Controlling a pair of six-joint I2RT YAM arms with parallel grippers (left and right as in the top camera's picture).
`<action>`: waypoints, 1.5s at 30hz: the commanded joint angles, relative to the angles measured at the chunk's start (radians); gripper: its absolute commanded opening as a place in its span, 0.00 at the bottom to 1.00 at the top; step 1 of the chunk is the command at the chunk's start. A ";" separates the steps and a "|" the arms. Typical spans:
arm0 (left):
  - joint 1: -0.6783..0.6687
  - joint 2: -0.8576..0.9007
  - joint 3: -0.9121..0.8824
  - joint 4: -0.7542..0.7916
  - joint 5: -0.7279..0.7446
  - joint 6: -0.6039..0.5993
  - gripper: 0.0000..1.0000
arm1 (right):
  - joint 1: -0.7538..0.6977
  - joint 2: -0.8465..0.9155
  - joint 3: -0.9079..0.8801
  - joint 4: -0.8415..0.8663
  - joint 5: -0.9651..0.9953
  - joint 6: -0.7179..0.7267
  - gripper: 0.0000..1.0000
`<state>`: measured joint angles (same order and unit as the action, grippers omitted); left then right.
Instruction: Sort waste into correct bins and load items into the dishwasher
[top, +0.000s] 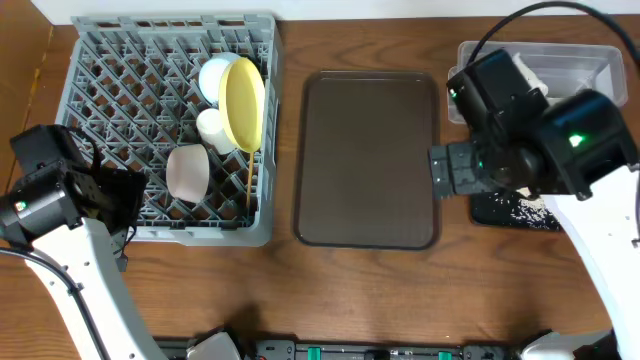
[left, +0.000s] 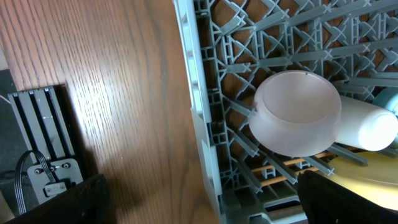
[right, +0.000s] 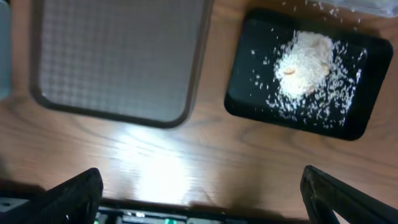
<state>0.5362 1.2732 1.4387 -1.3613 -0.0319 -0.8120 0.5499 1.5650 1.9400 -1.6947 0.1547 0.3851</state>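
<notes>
Wood-grain bench runs under everything. At the upper left of the overhead view sits the grey dish rack (top: 90, 30), and all the dishes are in it. The pale yellow plate (top: 243, 105) stands on edge, the pegs keeping it upright. The light blue bowl (top: 213, 75) is tucked in behind it at the top. The white cup (top: 211, 126) lies just left of the plate, touching the white bowl (left: 298, 112), which is tipped on its side against the lattice. The chopsticks (top: 249, 190) lie along a channel below the plate, where the grid would stop them rolling.

At centre frame is the brown serving tray (top: 367, 160). To its right the black tray (right: 245, 87) holds the rice grains (right: 305, 62) in a mound with strays around it, and its raised rim keeps them in. The clear tub (top: 600, 60) sits at the upper right. Something pale in it is probably the napkin (top: 548, 76), but the right arm covers most of it. I cannot make out the wrapper.

The right fingers (top: 438, 170) hover between the serving tray and the black tray, spread wide with nothing between them. The left fingers (top: 130, 195) are at the rack's lower left corner, also apart and empty. Sorting and loading look essentially done.
</notes>
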 joint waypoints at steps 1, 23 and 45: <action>0.004 -0.006 0.009 -0.003 -0.005 -0.005 0.98 | 0.008 -0.013 -0.080 0.001 0.014 -0.027 0.99; 0.004 -0.006 0.009 -0.003 -0.005 -0.005 0.98 | -0.006 -0.330 -0.871 0.781 -0.044 -0.208 0.99; 0.004 -0.006 0.009 -0.003 -0.005 -0.005 0.98 | -0.354 -1.083 -1.751 1.709 -0.320 -0.285 0.99</action>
<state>0.5362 1.2732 1.4387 -1.3613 -0.0311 -0.8120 0.2173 0.5335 0.2668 -0.0605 -0.1371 0.1120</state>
